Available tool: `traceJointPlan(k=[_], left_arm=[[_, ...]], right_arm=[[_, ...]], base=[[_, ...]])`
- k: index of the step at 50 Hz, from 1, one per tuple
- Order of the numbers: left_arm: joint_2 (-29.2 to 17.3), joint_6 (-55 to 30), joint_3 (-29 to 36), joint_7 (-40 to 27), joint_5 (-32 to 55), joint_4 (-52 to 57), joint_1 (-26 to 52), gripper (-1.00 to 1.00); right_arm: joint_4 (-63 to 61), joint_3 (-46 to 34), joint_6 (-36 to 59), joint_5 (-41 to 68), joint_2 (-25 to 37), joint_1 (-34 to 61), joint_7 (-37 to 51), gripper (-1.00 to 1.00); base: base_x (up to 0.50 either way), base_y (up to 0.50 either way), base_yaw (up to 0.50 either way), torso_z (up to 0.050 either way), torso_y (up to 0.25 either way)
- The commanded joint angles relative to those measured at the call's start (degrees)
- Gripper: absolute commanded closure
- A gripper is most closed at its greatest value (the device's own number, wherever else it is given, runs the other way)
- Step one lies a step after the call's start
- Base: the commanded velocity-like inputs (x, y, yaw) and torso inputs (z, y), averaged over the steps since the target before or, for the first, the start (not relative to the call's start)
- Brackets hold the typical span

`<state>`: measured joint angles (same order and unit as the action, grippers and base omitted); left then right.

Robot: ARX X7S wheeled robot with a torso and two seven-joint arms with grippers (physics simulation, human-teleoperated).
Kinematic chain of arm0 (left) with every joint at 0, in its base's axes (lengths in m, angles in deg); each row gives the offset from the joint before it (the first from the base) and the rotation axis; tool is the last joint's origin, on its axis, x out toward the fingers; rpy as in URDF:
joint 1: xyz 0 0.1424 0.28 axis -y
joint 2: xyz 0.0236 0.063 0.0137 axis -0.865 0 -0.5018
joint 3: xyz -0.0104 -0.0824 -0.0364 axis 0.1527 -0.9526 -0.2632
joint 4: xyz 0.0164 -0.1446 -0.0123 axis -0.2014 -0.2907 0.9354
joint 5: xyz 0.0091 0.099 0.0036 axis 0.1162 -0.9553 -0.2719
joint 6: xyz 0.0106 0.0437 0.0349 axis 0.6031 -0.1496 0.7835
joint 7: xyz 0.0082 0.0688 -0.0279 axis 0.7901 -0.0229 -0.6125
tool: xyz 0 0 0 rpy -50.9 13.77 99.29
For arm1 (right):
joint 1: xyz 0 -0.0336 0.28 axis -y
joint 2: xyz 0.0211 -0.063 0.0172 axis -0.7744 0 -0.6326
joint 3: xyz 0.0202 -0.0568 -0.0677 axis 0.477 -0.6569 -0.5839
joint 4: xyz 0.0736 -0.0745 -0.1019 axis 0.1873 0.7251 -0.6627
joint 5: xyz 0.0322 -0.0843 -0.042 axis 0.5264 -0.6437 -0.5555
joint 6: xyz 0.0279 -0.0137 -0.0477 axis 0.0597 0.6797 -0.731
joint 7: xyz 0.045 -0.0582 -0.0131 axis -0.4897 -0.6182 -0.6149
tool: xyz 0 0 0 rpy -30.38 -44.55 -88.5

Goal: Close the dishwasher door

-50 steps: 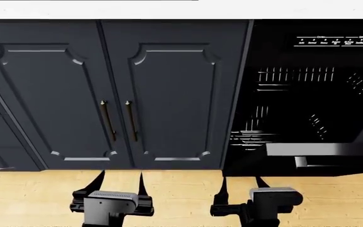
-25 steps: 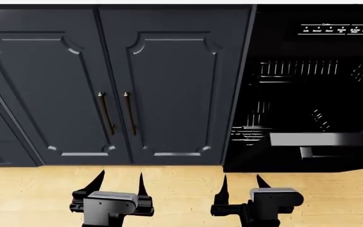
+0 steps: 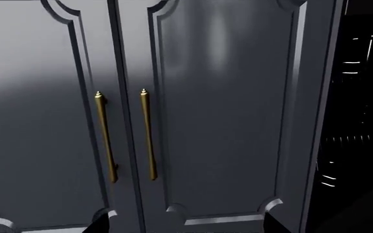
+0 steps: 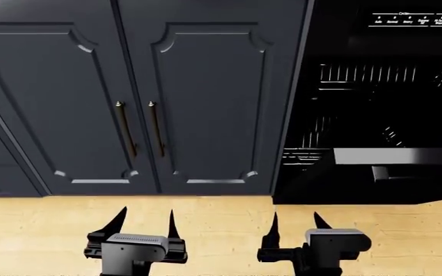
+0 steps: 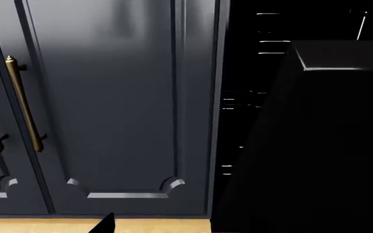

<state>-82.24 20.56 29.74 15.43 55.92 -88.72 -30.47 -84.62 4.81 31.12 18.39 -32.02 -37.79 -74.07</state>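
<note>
Currently dishwasher door (image 4: 374, 178) hangs partly open, silver-grey top edge tilted out from dark rack cavity, directly right of navy cabinet doors (image 4: 205, 98). Your left hand (image 4: 144, 221) sits over wood floor (image 4: 221, 213) below cabinet doors, fingers spread, holding nothing. Your right hand (image 4: 294, 223) sits below dishwasher door's left corner, fingers spread, well apart from door. Brass handles (image 3: 125, 136) flank cabinet doors' centre seam.

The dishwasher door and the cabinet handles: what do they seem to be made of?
The dishwasher door looks like black plastic or enamelled metal: its flat panel is plain dark black, and its top edge shines silver-grey. The cabinet handles look like polished brass, golden with bright highlights. As renders, neither material is certain.
</note>
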Motion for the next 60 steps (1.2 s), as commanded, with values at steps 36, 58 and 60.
traceJointPlan(k=[36,58,60], left_arm=[[-1.1,1.3,1.7,-1.8,0.1,-0.3,0.2,-1.00],[-1.5,2.9,2.1,-2.8,0.0,-0.5,-0.1,-1.00],[-1.5,3.0,2.1,-2.9,0.2,-0.5,-0.1,-1.00]], right_arm=[[0.1,-1.4,-0.5,1.1,1.1,0.2,1.7,-1.00],[0.3,-2.1,-1.3,1.0,1.6,0.2,2.7,-1.00],[0.3,-2.2,-1.3,0.9,1.7,0.2,2.7,-1.00]], base=[[0.00,0.00,0.00,-0.050,0.000],[0.00,0.00,0.00,-0.050,0.000],[0.00,0.00,0.00,-0.050,0.000]])
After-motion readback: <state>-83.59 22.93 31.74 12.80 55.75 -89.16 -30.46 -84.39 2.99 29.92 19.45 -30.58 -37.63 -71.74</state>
